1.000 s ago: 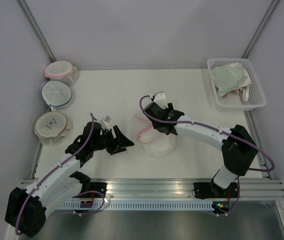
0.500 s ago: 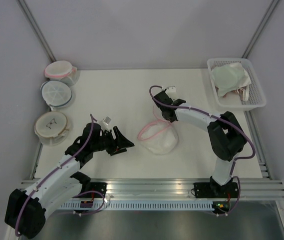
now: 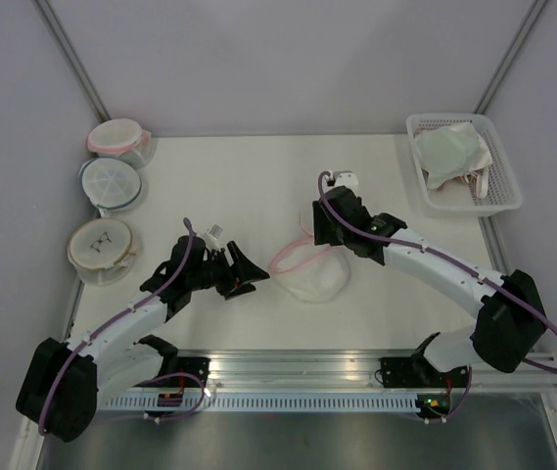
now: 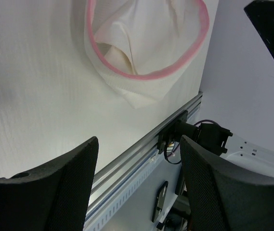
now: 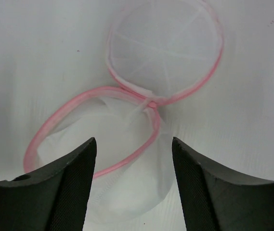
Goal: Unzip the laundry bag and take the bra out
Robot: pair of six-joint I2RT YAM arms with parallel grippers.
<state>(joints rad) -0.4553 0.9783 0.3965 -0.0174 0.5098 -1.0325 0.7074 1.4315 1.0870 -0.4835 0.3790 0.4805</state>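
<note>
Laundry bag (image 3: 315,277) sits mid-table, unzipped, mouth gaping left twd the left gripper (image 4: 139,142) just beside it. Right gripper (image 5: 133,144) hangs directly over it. Both wide open, empty. Bra (image 4: 120,36) prob the white fold inside, so left has the straight shot imo.

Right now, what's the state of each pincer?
Left pincer: open, holding nothing.
Right pincer: open, holding nothing, above the laundry bag.

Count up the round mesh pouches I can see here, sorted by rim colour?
Pink-rimmed round white mesh pouches: 2 (open laundry bag mid-table, closed pink-rimmed pouch at far left)
Blue-rimmed round mesh pouch: 1
Tan-rimmed round mesh pouch: 1
Total: 4
</note>
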